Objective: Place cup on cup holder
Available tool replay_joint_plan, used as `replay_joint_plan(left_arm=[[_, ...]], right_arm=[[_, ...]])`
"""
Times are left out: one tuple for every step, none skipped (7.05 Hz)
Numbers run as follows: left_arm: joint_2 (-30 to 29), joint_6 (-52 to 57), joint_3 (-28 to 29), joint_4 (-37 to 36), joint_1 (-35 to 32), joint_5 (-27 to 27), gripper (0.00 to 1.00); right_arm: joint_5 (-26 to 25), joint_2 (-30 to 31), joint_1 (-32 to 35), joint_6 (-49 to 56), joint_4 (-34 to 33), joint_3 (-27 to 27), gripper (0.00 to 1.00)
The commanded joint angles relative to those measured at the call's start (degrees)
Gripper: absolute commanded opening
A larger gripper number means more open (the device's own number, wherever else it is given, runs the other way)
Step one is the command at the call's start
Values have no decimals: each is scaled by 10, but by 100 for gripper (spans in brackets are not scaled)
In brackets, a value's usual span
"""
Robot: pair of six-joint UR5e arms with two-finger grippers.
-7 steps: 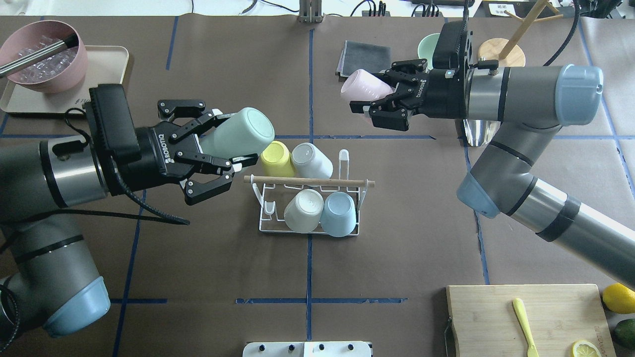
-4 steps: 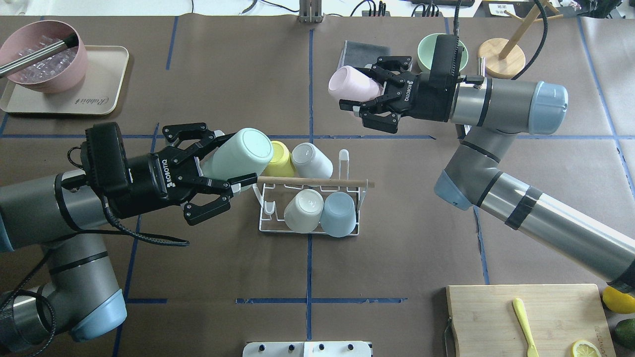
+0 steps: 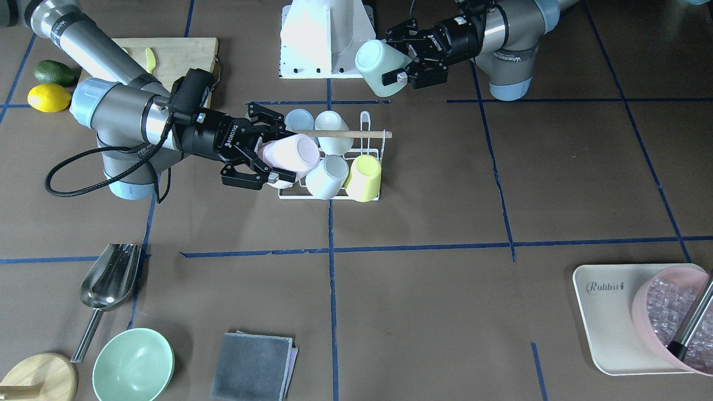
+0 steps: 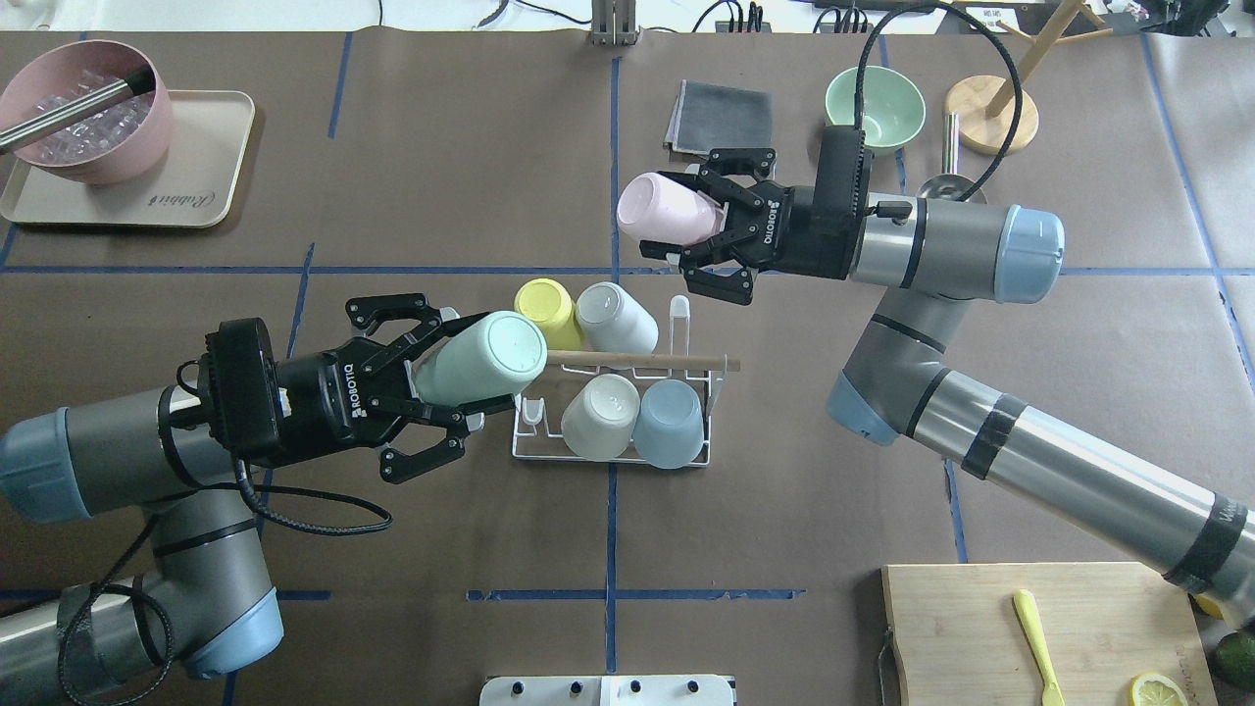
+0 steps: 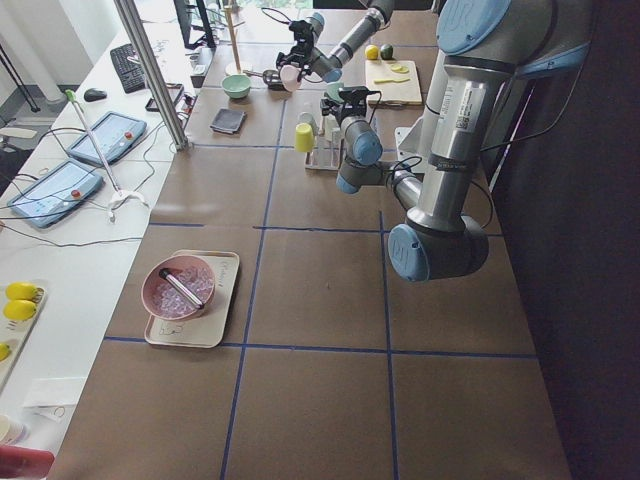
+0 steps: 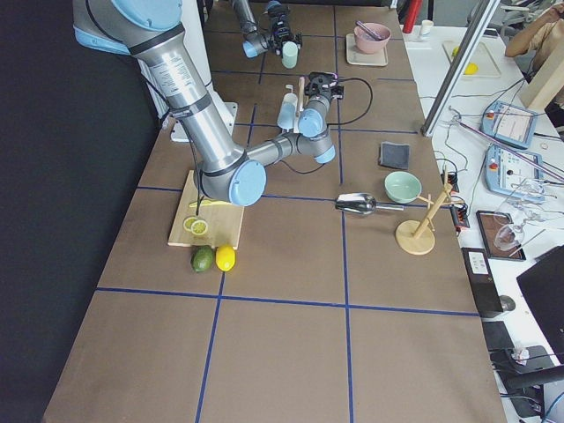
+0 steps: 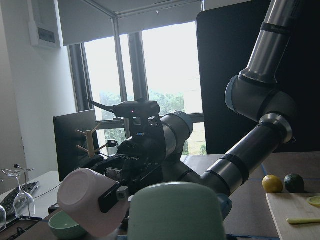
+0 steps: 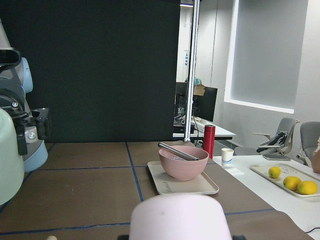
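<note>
Cup holder (image 4: 702, 364) carries four upturned cups (image 4: 600, 416).

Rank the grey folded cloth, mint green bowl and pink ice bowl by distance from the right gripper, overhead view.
1. Grey folded cloth, just beyond the right gripper.
2. Mint green bowl, farther right.
3. Pink ice bowl, far left corner, on a tray.

The brown table (image 4: 441, 147), marked with blue tape lines (image 4: 611, 510), carries the cup holder (image 4: 686, 362) near its middle, a beige tray (image 4: 211, 147), a grey cloth (image 4: 721, 116), a green bowl (image 4: 875, 96), a metal scoop (image 3: 108, 275), a wooden stand (image 4: 990, 103) and a cutting board (image 4: 980, 628).
</note>
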State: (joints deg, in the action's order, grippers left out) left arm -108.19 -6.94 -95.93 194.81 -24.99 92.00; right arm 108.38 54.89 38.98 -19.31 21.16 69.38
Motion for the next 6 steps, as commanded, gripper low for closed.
replay_joint_plan(left_arm=[[-47, 28, 55, 3, 0, -6, 7], [-50, 28, 65, 2, 1, -11, 7], [-49, 28, 82, 2, 3, -11, 7], [-49, 28, 89, 3, 12, -12, 7], [-49, 28, 91, 9, 20, -12, 7], [-49, 27, 94, 17, 24, -12, 7]], right_arm=[[1, 0, -16, 18, 1, -14, 0], [0, 2, -24, 19, 1, -16, 0], [1, 7, -31, 21, 1, -17, 0], [1, 10, -35, 21, 3, -18, 0], [2, 15, -36, 21, 3, -17, 0], [2, 19, -36, 21, 5, -17, 0]])
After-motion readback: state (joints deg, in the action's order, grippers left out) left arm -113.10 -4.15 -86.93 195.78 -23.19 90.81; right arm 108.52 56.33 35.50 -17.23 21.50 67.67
